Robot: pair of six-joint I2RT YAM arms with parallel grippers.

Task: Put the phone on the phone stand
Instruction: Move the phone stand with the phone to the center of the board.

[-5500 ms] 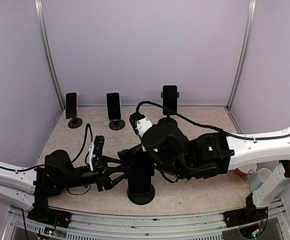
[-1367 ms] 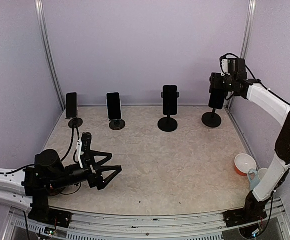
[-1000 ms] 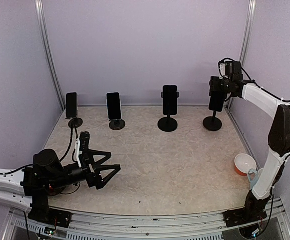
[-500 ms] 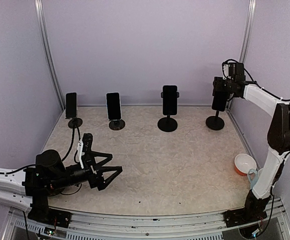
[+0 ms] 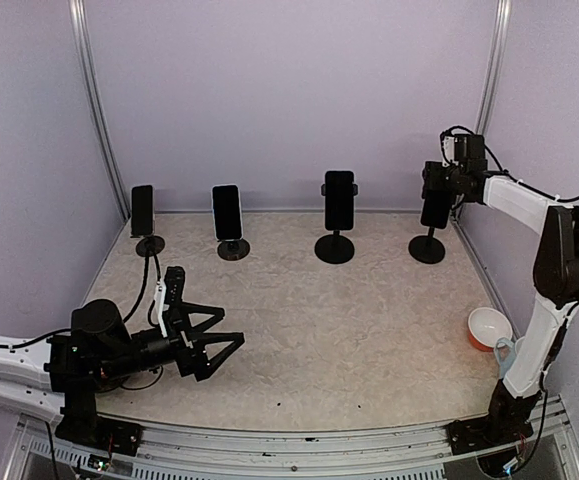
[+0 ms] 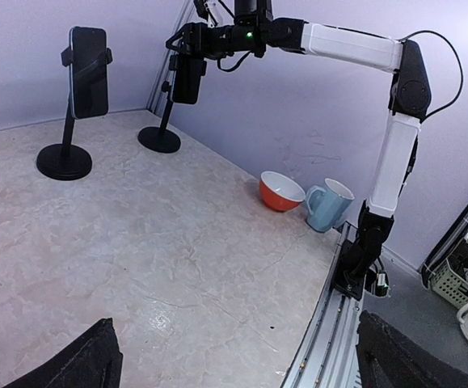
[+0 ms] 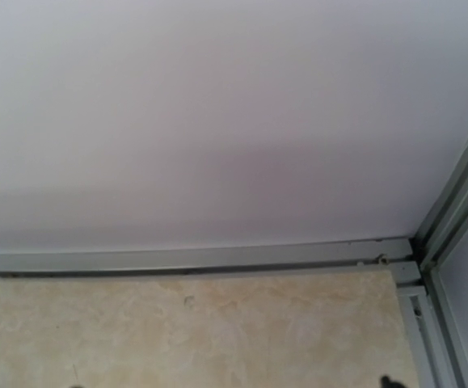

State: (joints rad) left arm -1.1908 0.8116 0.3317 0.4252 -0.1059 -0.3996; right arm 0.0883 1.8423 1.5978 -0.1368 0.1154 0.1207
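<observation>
Phone (image 5: 434,208) sits on the far-right stand (image 5: 427,250), right pincer (image 5: 439,186) seemingly gripping it, not yet released; left pincer (image 5: 221,348) wide, idle.

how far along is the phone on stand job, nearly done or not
Nearly done. The phone sits upright on the far-right stand. The right gripper appears to grip its top; letting go and pulling back remain. The left gripper hangs open, empty.

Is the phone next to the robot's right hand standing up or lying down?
Standing up: the phone sits upright on top of its stand.
</observation>
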